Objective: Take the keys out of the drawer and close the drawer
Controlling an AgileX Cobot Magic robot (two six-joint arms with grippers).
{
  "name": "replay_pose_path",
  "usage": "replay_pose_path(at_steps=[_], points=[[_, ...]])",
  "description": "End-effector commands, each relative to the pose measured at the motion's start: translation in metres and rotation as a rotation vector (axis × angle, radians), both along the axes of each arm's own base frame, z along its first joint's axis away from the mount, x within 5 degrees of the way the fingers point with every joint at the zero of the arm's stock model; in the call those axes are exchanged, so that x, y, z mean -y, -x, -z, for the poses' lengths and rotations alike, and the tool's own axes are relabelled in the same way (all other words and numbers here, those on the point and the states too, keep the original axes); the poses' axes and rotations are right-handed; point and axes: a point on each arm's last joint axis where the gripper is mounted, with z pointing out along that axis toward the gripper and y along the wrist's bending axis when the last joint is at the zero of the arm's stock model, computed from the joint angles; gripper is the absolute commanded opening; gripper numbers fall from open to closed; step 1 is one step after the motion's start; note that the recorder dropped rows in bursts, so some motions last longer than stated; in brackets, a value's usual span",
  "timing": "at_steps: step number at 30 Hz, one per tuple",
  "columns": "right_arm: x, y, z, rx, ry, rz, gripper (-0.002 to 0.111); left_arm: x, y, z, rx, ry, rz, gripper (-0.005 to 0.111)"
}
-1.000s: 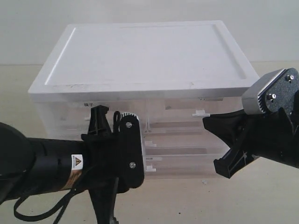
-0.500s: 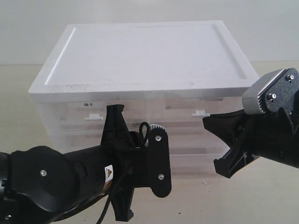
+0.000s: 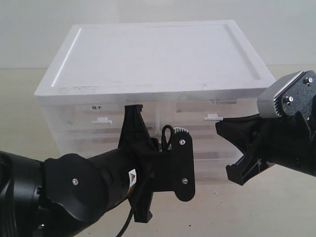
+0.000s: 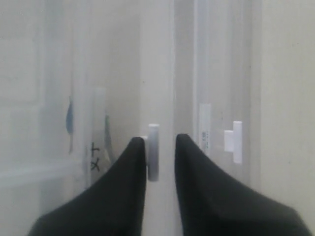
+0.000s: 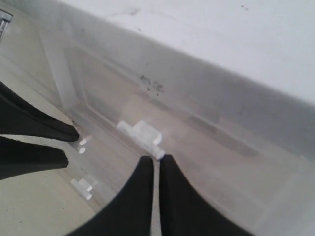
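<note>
A translucent plastic drawer cabinet with a flat white lid [image 3: 148, 54] stands on the pale table [image 3: 286, 207], directly ahead of both end effectors. The left end effector [image 4: 160, 140] is at the middle of the cabinet's front, its fingers one above the other, with a small white plastic drawer handle [image 4: 153, 152] between them. A second white handle [image 4: 235, 142] sits off to one side of it, further along the front. The right end effector [image 5: 156, 158] is to the right of the left one and apart from it. Its tips are just short of the top right drawer's white tab handle [image 5: 140, 132]. The top left drawer's tab handle [image 3: 101, 120] lies up and to the left of the left end effector.
</note>
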Motion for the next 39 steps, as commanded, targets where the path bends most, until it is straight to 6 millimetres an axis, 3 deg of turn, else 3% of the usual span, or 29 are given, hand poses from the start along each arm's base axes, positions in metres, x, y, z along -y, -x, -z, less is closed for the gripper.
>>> replay_pose_path(at_steps=[1, 7, 12, 25, 30, 39], points=[[-0.002, -0.001, -0.004, 0.019, -0.021, -0.010, 0.000, -0.001, -0.003, 0.009, -0.003, -0.023, -0.039, 0.004], [-0.002, -0.001, -0.004, 0.020, -0.022, -0.009, 0.000, 0.000, 0.005, 0.010, 0.002, -0.037, -0.047, 0.004], [-0.001, -0.002, -0.005, 0.023, -0.031, 0.003, 0.000, 0.009, 0.041, 0.021, -0.021, -0.082, 0.067, 0.004], [-0.001, -0.002, -0.004, 0.019, -0.026, 0.007, 0.000, 0.022, 0.115, 0.023, -0.003, -0.179, 0.158, 0.004], [-0.001, -0.002, -0.004, 0.019, -0.026, 0.007, 0.000, 0.021, 0.125, 0.018, -0.020, -0.157, 0.161, 0.004], [-0.001, -0.002, -0.004, 0.018, -0.024, 0.008, 0.000, 0.011, 0.126, 0.007, -0.060, -0.183, 0.117, 0.004]])
